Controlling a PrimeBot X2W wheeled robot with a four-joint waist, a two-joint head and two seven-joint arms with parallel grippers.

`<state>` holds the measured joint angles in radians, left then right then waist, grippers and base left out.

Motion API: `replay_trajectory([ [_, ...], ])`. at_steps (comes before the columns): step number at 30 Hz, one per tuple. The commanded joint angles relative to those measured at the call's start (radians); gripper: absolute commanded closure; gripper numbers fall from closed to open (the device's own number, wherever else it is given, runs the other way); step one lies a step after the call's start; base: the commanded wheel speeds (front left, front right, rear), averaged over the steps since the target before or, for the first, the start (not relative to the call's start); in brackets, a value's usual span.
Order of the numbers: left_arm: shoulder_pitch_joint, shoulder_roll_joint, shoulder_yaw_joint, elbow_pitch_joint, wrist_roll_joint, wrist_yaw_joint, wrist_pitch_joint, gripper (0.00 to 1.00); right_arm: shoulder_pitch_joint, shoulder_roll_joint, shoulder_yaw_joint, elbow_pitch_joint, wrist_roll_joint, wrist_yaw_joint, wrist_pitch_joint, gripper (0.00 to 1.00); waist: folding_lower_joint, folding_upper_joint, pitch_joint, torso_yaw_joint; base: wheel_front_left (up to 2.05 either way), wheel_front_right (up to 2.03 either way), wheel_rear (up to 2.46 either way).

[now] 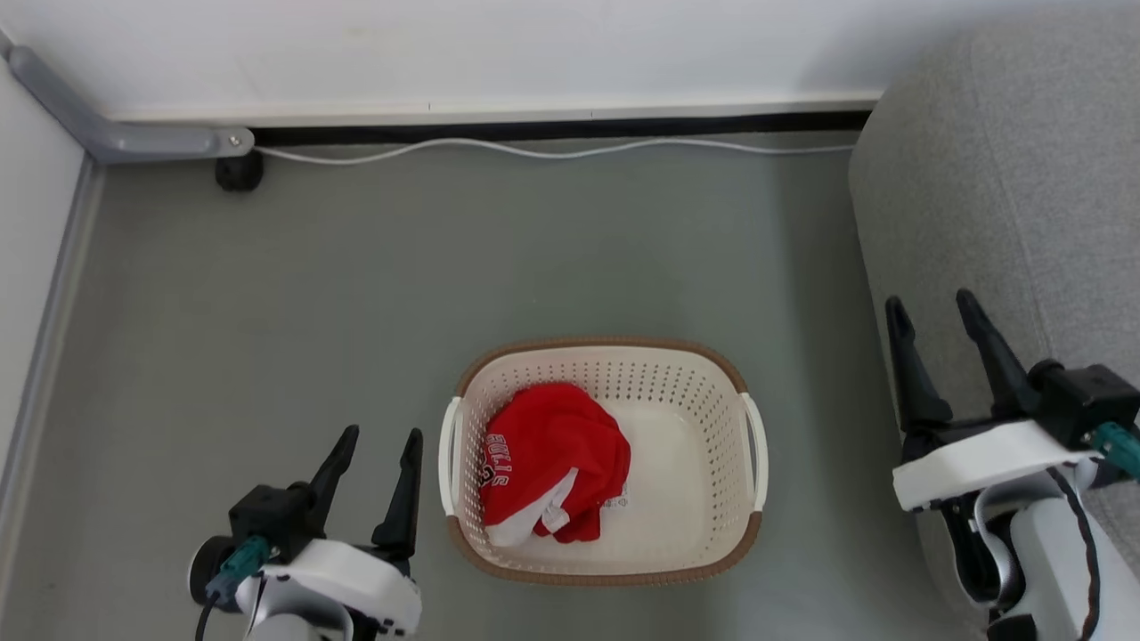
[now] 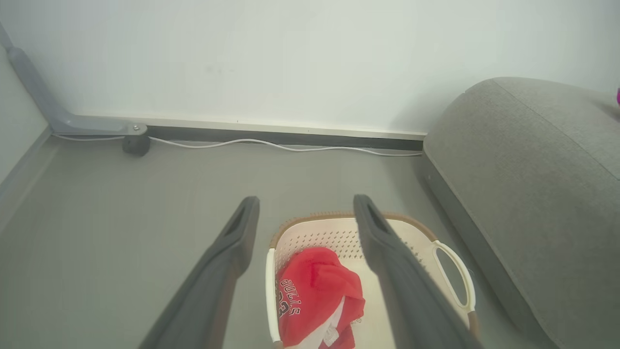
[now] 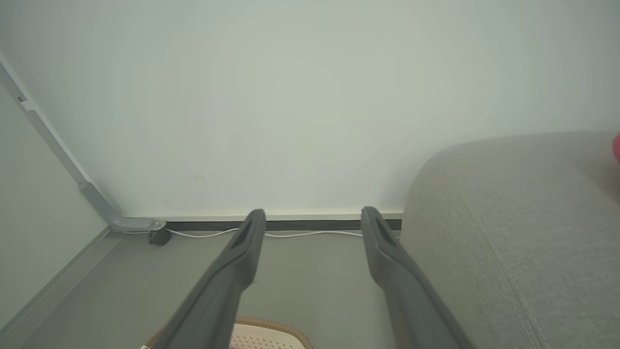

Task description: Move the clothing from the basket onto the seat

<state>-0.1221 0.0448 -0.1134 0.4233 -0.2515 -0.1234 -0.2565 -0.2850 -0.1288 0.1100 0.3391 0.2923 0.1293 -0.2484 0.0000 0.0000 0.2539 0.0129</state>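
Note:
A crumpled red garment [image 1: 552, 458] with white lettering and white trim lies in the left half of the cream basket [image 1: 704, 374] on the floor; the left wrist view shows the garment [image 2: 317, 291] in the basket [image 2: 453, 271] too. My left gripper [image 1: 383, 441] stands open just left of the basket, holding nothing. My right gripper [image 1: 935, 312] is open and empty in front of the grey sofa [image 1: 1006, 178], right of the basket. The sofa [image 3: 523, 232] rises at the right of the right wrist view, with a bit of the basket's rim [image 3: 271, 324] at the bottom.
A white wall with a skirting board runs across the far side. A white cable [image 1: 552, 151] lies along its foot, and a grey rail [image 1: 116, 133] with a black caster [image 1: 238, 171] sits in the far left corner. Grey floor surrounds the basket.

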Motion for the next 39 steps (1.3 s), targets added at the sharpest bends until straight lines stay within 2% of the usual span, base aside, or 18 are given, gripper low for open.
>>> replay_trajectory([
  [1, -0.061, 0.006, 0.011, -0.002, -0.015, -0.007, -0.005, 0.0, -0.044, -0.013, 0.026, -0.038, 0.0, 0.001, -0.013, 0.0, 0.0, 0.0, 0.097, -0.009, 0.0, 0.0, 0.0],
  [9, -0.21, 0.006, -0.083, 0.084, -0.052, -0.007, -0.005, 0.0, -0.157, -0.029, 0.051, -0.087, -0.008, 0.001, -0.013, 0.0, 0.0, 0.0, 0.282, -0.036, 0.0, 0.0, 0.0],
  [20, -0.435, 0.006, -0.241, 0.302, -0.074, -0.007, -0.005, 0.0, -0.312, -0.024, 0.072, -0.159, -0.019, 0.001, -0.013, 0.0, 0.0, 0.0, 0.481, -0.081, 0.0, 0.0, 0.0],
  [30, -0.608, 0.006, -0.317, 0.462, -0.077, -0.007, -0.005, 0.0, -0.388, 0.002, 0.075, -0.235, -0.031, 0.001, -0.013, 0.0, 0.0, 0.0, 0.605, -0.125, 0.0, 0.0, 0.0],
  [39, -0.756, 0.006, -0.36, 0.638, 0.0, 0.005, -0.005, 0.0, -0.43, 0.021, 0.081, -0.268, -0.03, 0.001, -0.013, 0.0, 0.0, 0.0, 0.684, -0.165, 0.0, 0.0, 0.0],
])
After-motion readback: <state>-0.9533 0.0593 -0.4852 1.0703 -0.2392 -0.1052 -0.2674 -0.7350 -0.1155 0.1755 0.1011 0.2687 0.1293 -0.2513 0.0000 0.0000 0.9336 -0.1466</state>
